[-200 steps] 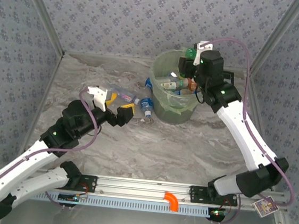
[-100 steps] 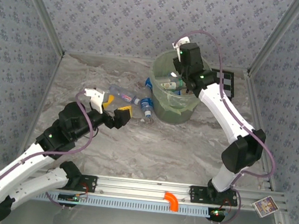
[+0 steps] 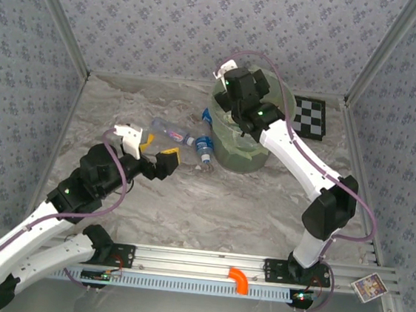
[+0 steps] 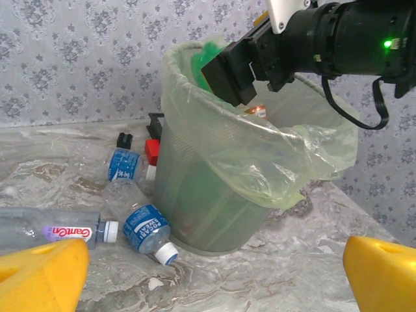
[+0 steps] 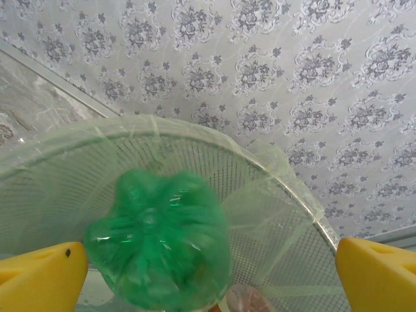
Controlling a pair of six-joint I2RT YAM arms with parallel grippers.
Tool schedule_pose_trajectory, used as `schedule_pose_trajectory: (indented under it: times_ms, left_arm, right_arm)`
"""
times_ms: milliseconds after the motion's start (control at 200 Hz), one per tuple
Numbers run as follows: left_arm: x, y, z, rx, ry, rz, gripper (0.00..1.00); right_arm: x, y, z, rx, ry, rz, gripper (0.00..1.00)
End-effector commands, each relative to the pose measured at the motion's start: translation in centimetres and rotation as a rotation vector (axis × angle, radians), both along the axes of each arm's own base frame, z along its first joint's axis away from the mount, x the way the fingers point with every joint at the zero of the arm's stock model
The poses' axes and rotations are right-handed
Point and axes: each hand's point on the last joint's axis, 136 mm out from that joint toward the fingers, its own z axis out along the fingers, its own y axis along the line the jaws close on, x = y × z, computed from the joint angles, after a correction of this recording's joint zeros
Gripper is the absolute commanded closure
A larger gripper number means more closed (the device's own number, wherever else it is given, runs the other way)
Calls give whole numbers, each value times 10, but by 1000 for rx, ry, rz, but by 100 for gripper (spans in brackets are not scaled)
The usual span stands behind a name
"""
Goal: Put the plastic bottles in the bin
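Bin [image 4: 195, 195] rim under right tool [image 5: 208, 270] (spread wide, green bottle [image 5: 159, 237] between) | left tool [image 4: 214, 273] apart, facing bin

Green bottle [image 5: 159, 240] between right hand [image 5: 208, 272] fingers [image 5: 39, 276] blurred, bottom clipped by frame. Bin [image 4: 195, 214] contents veiled by liner [image 4: 312, 149]. Clear bottle [image 4: 52, 227] ahead-left of left hand [image 4: 211, 276] clipped at edge.
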Motion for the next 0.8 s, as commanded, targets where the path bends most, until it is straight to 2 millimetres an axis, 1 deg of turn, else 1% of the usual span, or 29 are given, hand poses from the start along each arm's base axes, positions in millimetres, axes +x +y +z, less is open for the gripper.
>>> schedule_pose_trajectory:
  times_ms: [0,165,265,385,490,600,795]
  left_arm:
    - [5,8,8,4,-13,53,0]
    - [12,12,3,20,6,97,0]
    - [18,14,-5,39,31,134,0]
    - [28,21,-15,61,67,202,0]
    - [38,28,-30,80,127,263,0]
    - [52,40,-49,57,218,353,0]
    - [75,55,-88,-91,378,496,0]
  right_arm:
    - [-13,-11,36,100,-44,-17,0]
    - [-31,-11,53,219,-35,33,0]
    - [-41,-11,60,284,-25,56,0]
    - [-55,-11,67,365,-14,88,0]
    - [-69,-11,75,440,-17,125,0]
    - [-82,-11,84,514,-21,161,0]
    - [-107,-13,94,625,-25,221,0]
